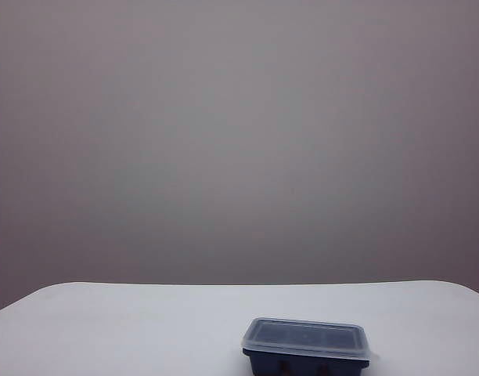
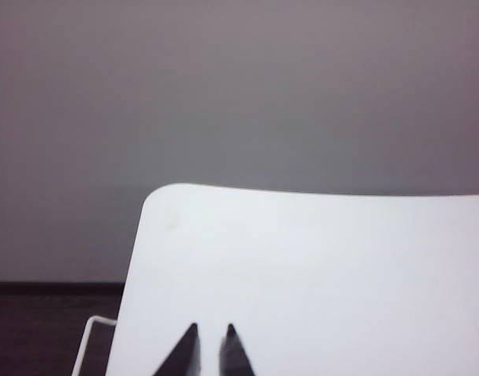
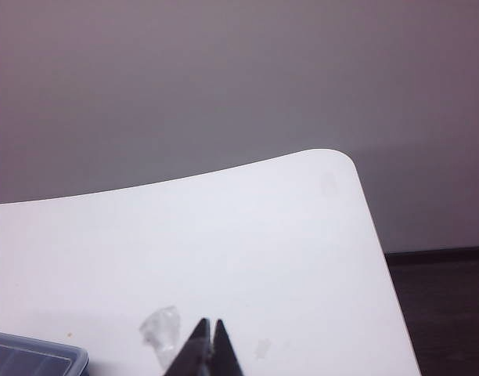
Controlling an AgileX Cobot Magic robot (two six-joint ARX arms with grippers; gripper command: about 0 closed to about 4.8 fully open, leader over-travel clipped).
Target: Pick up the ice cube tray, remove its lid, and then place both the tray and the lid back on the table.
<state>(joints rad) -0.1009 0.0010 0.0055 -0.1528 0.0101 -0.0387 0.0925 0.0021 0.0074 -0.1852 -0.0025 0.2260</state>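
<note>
The dark navy ice cube tray point(image 1: 302, 365) rests on the white table point(image 1: 145, 329), near its front edge and right of the middle. The translucent lid point(image 1: 306, 338) lies shut on top of it. One lidded corner of the tray point(image 3: 32, 362) also shows in the right wrist view, off to the side of my right gripper point(image 3: 209, 323). That gripper is shut and holds nothing, its dark tips touching above the table point(image 3: 224, 251). My left gripper point(image 2: 210, 329) hovers over the table point(image 2: 318, 266) near a rounded corner, shut but for a thin slit, with nothing in it. Neither gripper appears in the exterior view.
A small clear, glossy scrap point(image 3: 163, 327) lies on the table just beside my right gripper's tips, with a fainter mark point(image 3: 261, 347) on the other side. A white frame bar point(image 2: 87, 341) and dark floor point(image 2: 44, 329) lie beyond the table's edge.
</note>
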